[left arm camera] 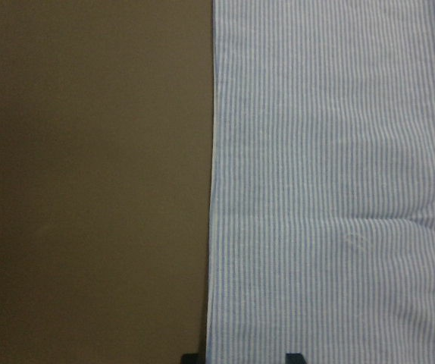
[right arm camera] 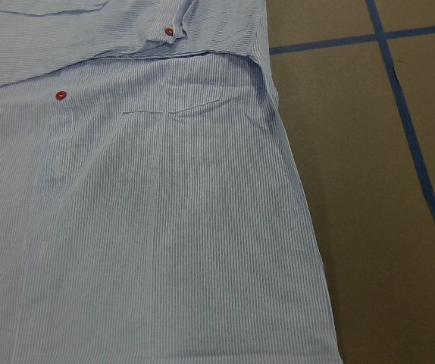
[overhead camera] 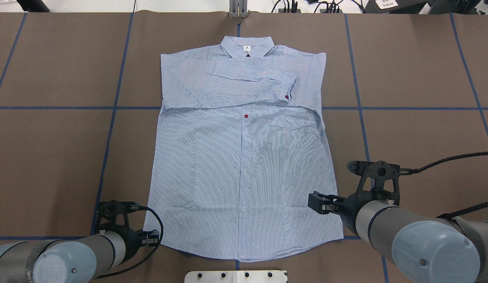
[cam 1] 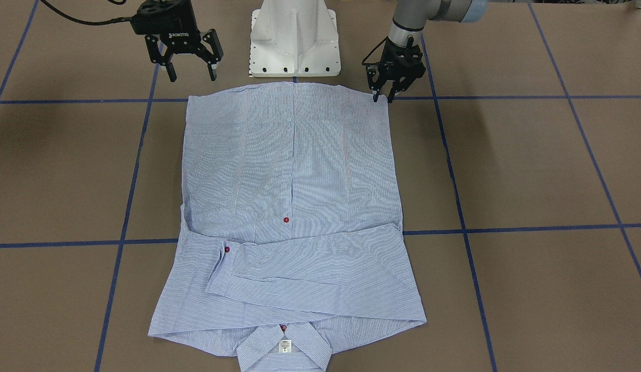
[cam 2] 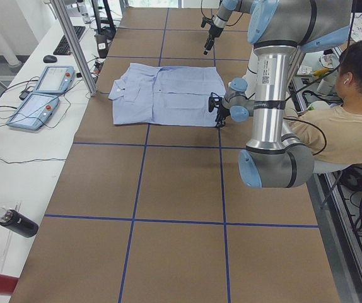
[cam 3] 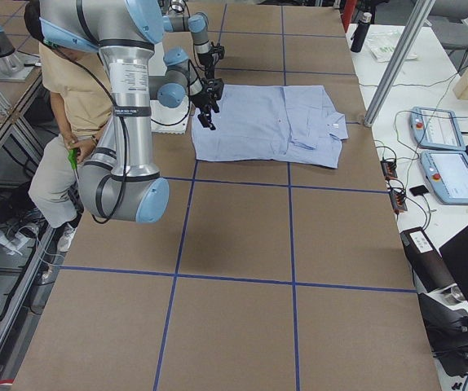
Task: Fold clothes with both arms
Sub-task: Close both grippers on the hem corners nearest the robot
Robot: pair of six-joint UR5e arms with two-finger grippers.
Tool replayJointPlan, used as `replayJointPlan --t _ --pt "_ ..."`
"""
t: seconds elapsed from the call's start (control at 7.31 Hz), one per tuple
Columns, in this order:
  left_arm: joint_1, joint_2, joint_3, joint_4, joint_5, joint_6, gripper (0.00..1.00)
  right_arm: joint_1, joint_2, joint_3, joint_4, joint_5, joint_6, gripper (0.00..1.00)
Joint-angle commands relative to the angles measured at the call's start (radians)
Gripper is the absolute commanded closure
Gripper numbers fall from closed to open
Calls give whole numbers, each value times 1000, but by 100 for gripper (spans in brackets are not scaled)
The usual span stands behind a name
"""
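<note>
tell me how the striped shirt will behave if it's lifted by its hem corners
Probably floppy: the shirt lies flat with soft creases, so it would likely drape and sag between the left gripper and right gripper. It looks thin, so likely light. The sleeves folded across the chest lie loose and might slip out of place when pulled.

Count one shirt (cam 1: pixel 289 170) on one table (cam 1: pixel 532 170). On the shirt: three red buttons (cam 1: pixel 286 219), one pale button (cam 1: pixel 288 119), one collar (cam 1: pixel 310 347), one neck label (cam 1: pixel 285 346), one chest pocket (overhead camera: pixel 291 127). At the shirt's hem end: two arms (left arm (overhead camera: pixel 63 255), right arm (overhead camera: pixel 417 236)), two grippers (left gripper (cam 1: pixel 383 96), right gripper (cam 1: pixel 192 76)), one white pedestal base (cam 1: pixel 294 36). Past the shirt's collar end: two touch panels (cam 2: pixel 55 79).
</note>
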Motion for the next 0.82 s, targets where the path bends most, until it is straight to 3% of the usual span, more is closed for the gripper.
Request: replayJointPlan --t 0.0,0.27,0.41,0.68 --pt "1 -4 0 -2 2 -25 100 -6 -2 -2 1 0 0 0" --pt "-1 -7 -8 -2 2 -38 100 -16 -5 -6 2 -2 2 0" --pt "-1 -8 -13 -2 2 -39 100 -35 -30 -26 89 -26 3 0" --pt "-1 -10 -13 -3 2 -39 100 -91 -244 -75 406 -101 11 0"
